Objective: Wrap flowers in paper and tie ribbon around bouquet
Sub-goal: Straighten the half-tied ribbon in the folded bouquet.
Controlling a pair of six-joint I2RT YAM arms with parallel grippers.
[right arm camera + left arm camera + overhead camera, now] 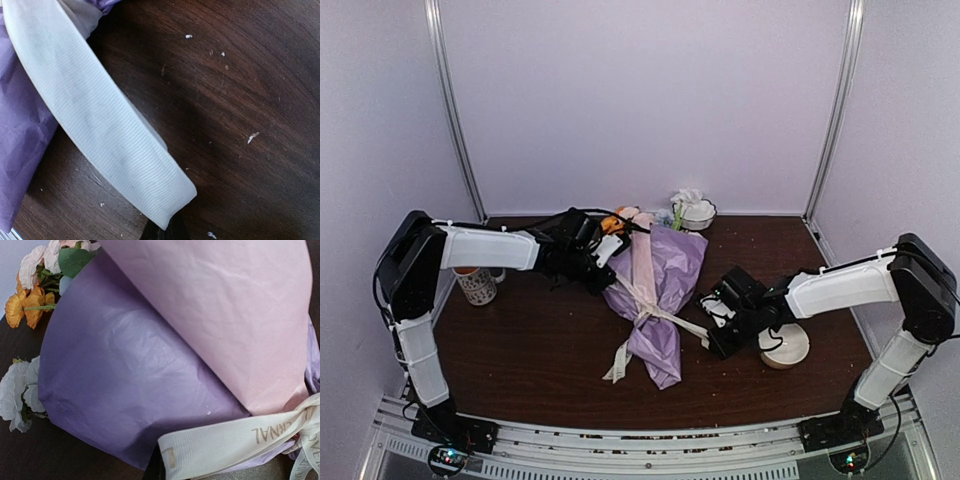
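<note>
**Cream ribbon pulled from both sides of the bouquet**

We find the cone-shaped bundle of crinkled lilac paper, the bouquet (658, 285), lying mid-way across the dark wooden tabletop (530, 335), wide end toward the back wall. The small bunch of artificial flowers (26, 305), orange and white blooms on green stems, pokes out of that wide end. The thin crinkled sheet of paper (125, 385) is wrapped round them, its pale pink underside folded over the purple as a stripe. The flat cream fabric ribbon (225, 440) crosses the cone at its narrow waist, a sensible place for a tie to bite without crushing blooms.

The left jaws are closed tight on one loop of the ribbon at the cone's left side, up near the flower heads. The right jaws are pinched shut on the other loop, just beside the bouquet's right edge and low over the tabletop. We read these opposed grips as a tightening pull, each loop drawn away from the crossing so the wrap cinches. Whether a full knot has formed we cannot tell (the left wrist view shows only bunched ribbon there). A loose length trails toward the near edge.

A patterned white mug (477, 286) stands well off to the left. A round white bowl (784, 347) sits under the right arm, close enough to mind on a longer pull.
</note>
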